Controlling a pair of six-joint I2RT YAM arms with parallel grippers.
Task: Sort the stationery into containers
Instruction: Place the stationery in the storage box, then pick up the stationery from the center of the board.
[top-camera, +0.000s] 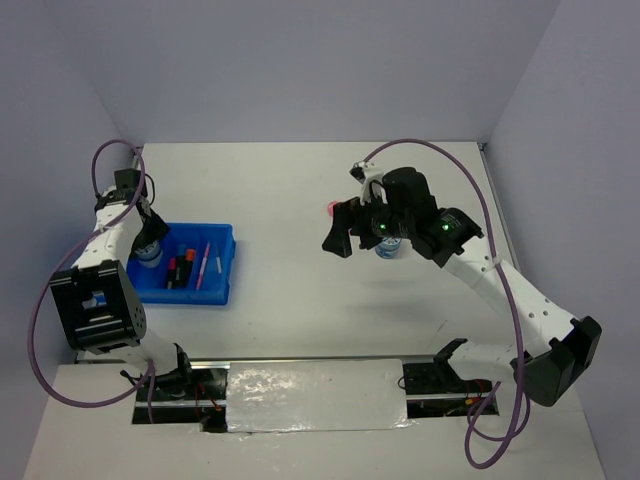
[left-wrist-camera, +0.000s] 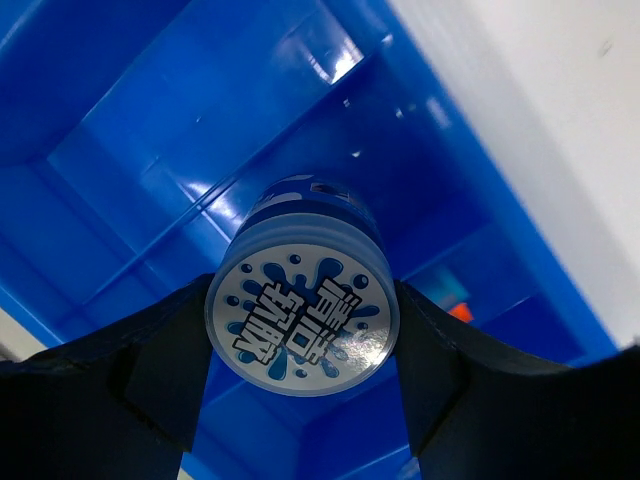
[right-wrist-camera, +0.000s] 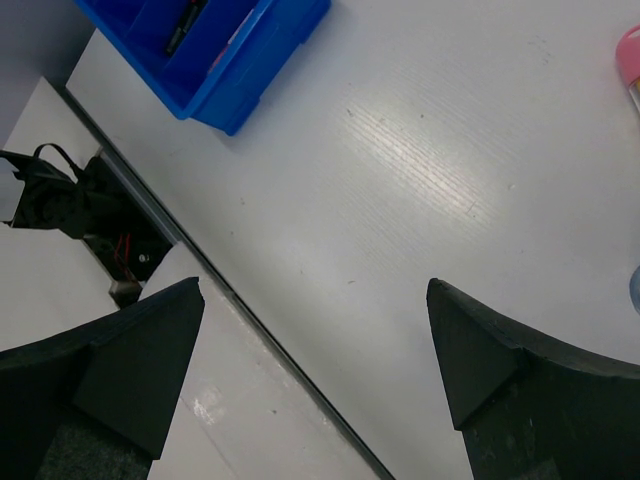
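Clamped between the jaws of my left tool (left-wrist-camera: 300, 345) is a round blue-white tub (left-wrist-camera: 300, 300), gripped across its width with the printed face toward the lens. Behind it lies the blue tray (left-wrist-camera: 120, 150). I judge this to be the placing step. I'd sink the tub down inside one compartment, clear of the divider ridge, and only then spread the jaws, so it doesn't tip onto a wall.

The wrist view can't tell me which compartment. The overhead view puts the tub over the leftmost one, with highlighters (top-camera: 176, 268) in the middle and pens (top-camera: 203, 266) in the right. Neither view settles how high it hangs.

My right tool (right-wrist-camera: 315, 295) gapes wide and empty above bare tabletop (right-wrist-camera: 420, 170). Overhead shows a second tub (top-camera: 388, 248) beneath that arm and the pink capsule case (top-camera: 332, 210) near it. The right wrist view barely clips both at its edge.
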